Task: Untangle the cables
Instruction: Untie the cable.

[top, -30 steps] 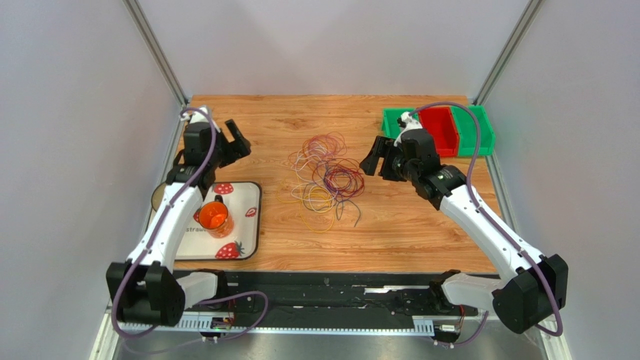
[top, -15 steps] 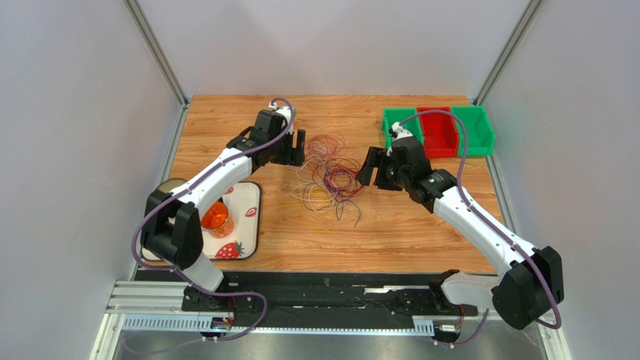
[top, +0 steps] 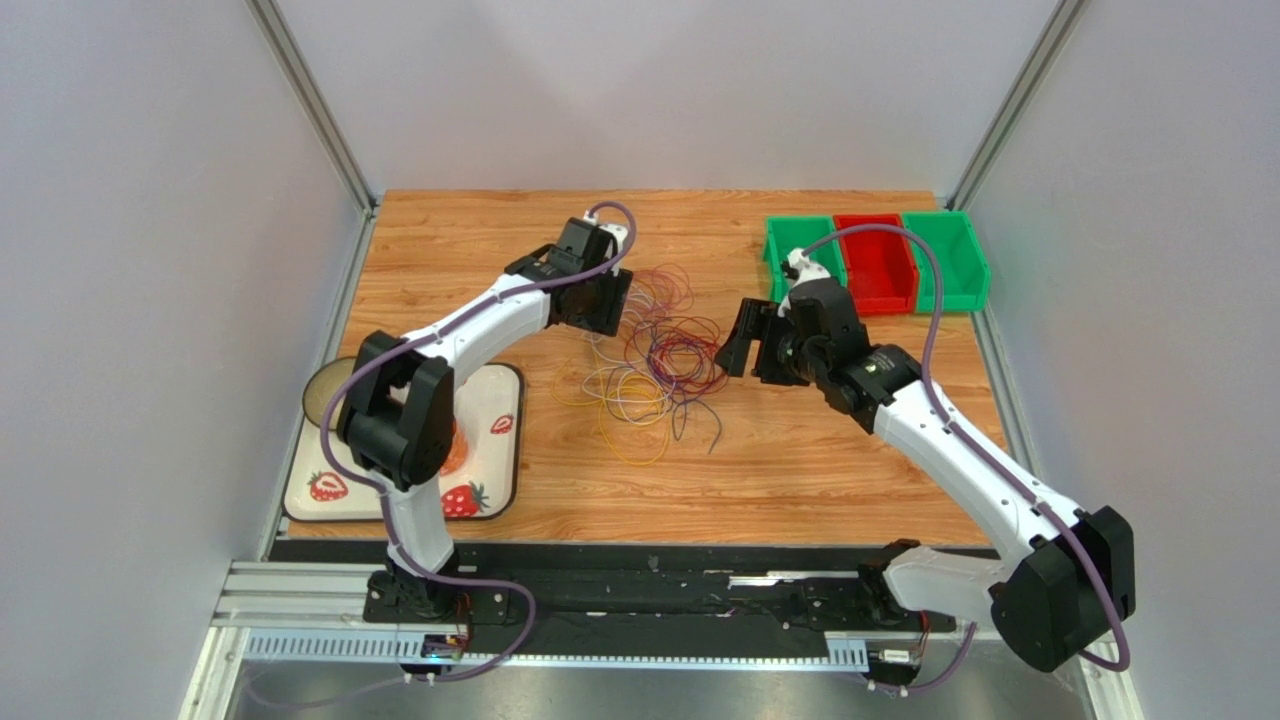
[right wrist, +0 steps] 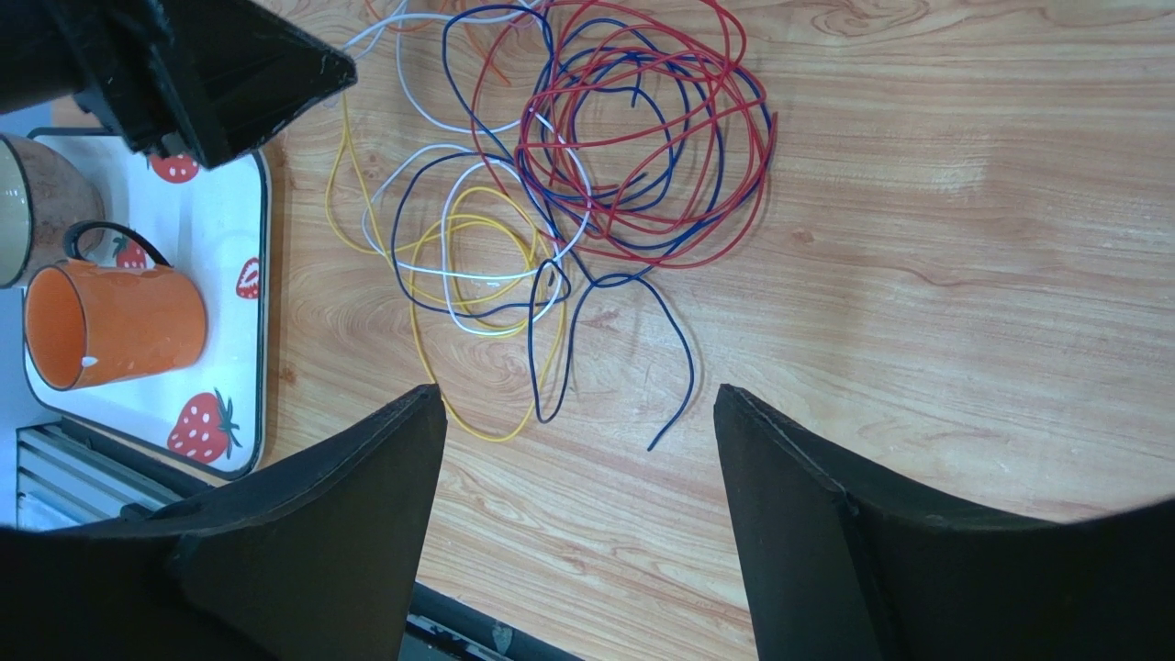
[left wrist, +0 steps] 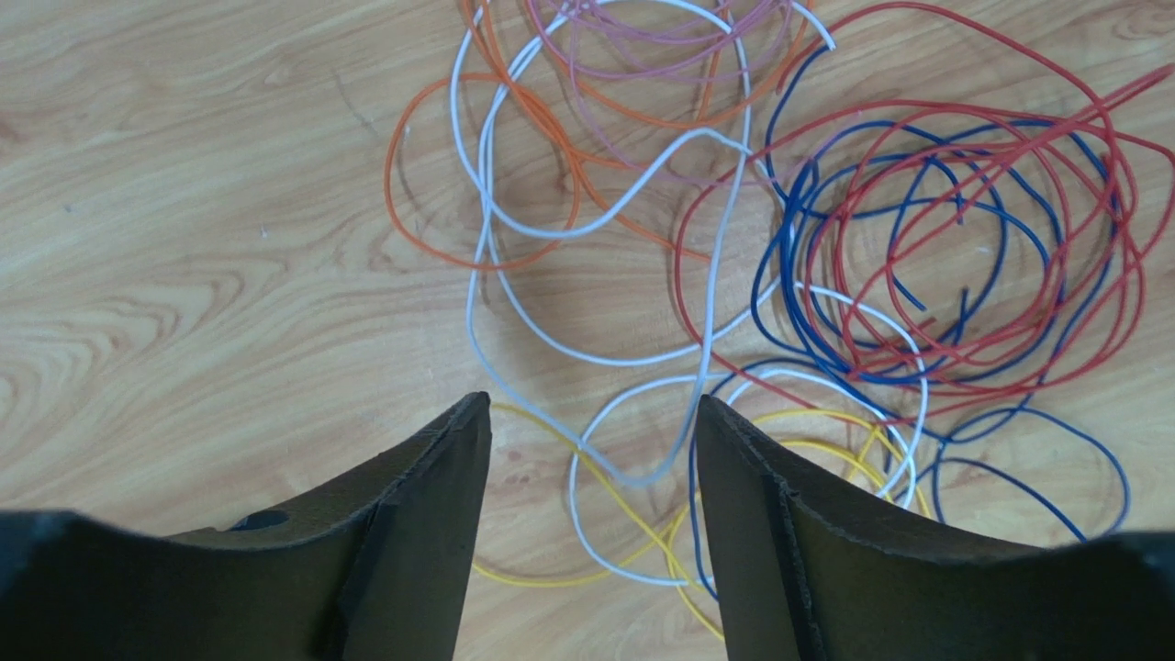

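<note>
The cables lie as a loose tangle of red, blue, white, yellow, orange and pink loops on the wooden table. My left gripper is open at the tangle's far left edge. In the left wrist view it hovers over white and yellow loops, with red and blue coils to the right. My right gripper is open just right of the tangle. In the right wrist view it is empty, with the cables beyond its fingertips.
A strawberry-print tray holds an orange mug and a brown cup to the left of the tangle. Green and red bins stand at the back right. The left arm crosses above the tray.
My left arm has swung right from the table's left edge to the tangle's far left side. My right gripper has shifted slightly towards the tangle. The cables have not moved.
</note>
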`<action>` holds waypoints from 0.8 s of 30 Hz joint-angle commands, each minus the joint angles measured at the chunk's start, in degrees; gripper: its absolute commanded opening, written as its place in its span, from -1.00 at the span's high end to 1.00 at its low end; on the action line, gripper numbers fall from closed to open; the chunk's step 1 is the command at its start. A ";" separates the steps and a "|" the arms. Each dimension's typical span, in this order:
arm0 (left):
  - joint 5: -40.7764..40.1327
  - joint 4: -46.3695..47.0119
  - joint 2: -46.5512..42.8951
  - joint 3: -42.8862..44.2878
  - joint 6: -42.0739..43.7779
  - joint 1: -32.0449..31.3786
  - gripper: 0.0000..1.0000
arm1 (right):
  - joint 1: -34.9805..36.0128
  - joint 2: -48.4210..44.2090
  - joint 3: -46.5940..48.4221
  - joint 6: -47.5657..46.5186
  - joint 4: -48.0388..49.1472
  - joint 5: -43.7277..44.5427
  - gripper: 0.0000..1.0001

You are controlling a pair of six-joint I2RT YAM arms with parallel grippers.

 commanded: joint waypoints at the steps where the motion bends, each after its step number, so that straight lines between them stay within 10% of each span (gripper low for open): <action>1: -0.91 -3.66 3.87 7.38 2.12 -0.58 -0.10 | 0.25 -1.52 -0.04 -1.76 -0.67 -0.26 -0.51; 3: -1.17 -4.81 6.16 9.92 2.13 -0.76 0.29 | 0.25 -2.22 -0.57 -2.02 -0.84 -0.09 -0.52; 4: -0.74 -6.30 6.69 10.80 2.12 -0.85 0.97 | 0.25 -2.57 -0.75 -2.37 -0.93 0.09 -0.51; 24: 4.45 -24.16 -11.40 49.57 -0.69 -7.34 1.00 | 0.17 -9.86 2.51 -3.60 -3.75 -5.36 -0.51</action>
